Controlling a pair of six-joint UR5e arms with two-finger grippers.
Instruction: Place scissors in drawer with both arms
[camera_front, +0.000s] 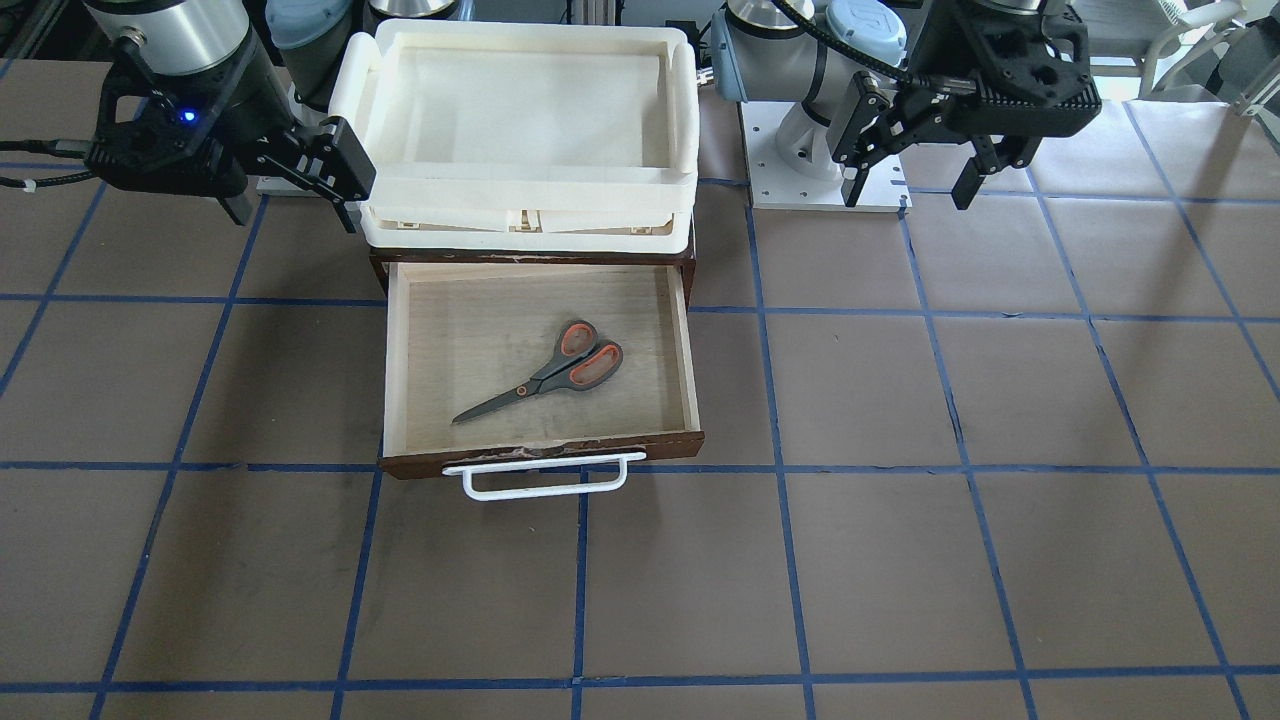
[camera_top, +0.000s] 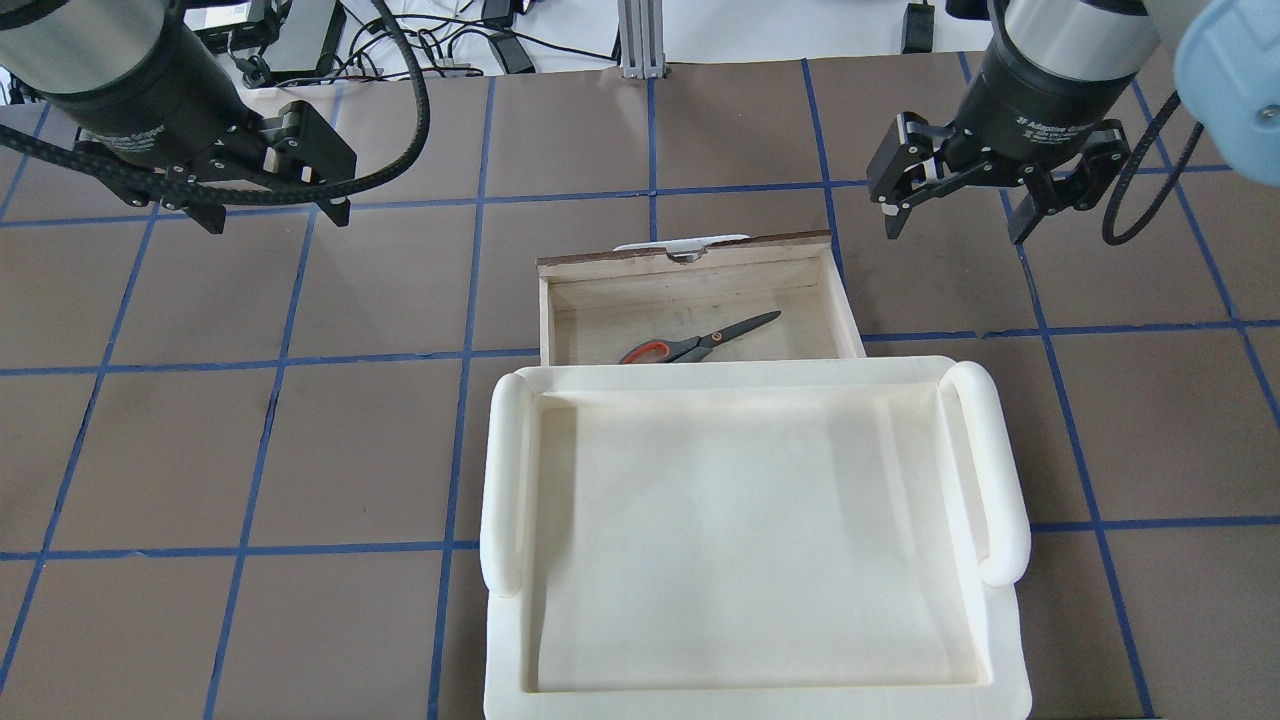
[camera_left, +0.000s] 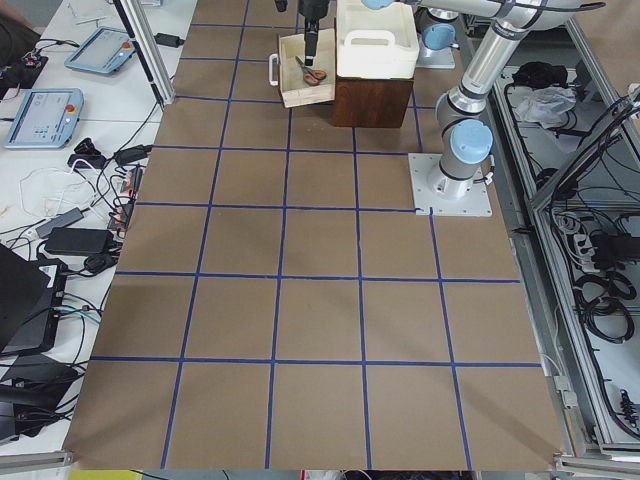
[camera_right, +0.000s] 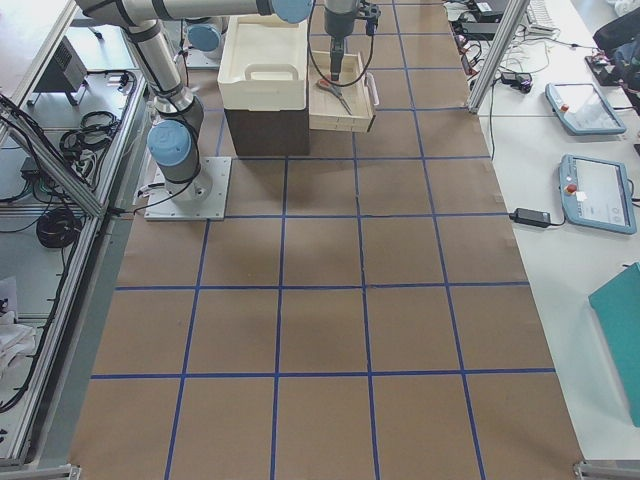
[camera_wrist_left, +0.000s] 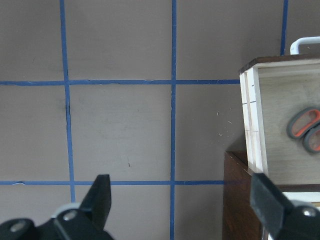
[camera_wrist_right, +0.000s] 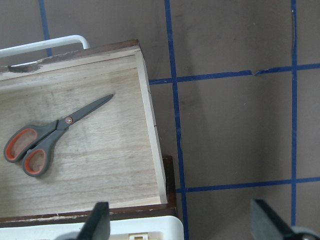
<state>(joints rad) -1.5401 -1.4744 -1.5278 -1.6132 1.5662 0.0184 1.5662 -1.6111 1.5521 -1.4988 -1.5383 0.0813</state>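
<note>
The scissors (camera_front: 545, 375) lie flat inside the open drawer (camera_front: 690, 350), handles toward the cabinet and blades toward the white bar handle (camera_front: 545, 480). They also show in the overhead view (camera_top: 700, 342) and in both wrist views (camera_wrist_left: 306, 127) (camera_wrist_right: 55, 137). My left gripper (camera_top: 275, 215) is open and empty, raised over the table beside the drawer (camera_top: 690, 262); it is on the right in the front-facing view (camera_front: 912, 190). My right gripper (camera_top: 955, 225) is open and empty, raised on the drawer's other side (camera_front: 290, 195).
A cream-white plastic tray (camera_top: 740, 370) sits on top of the dark brown cabinet (camera_wrist_left: 240, 200) that the drawer slides out of. The table is brown with blue grid tape. Arm bases stand behind the cabinet (camera_front: 820, 170).
</note>
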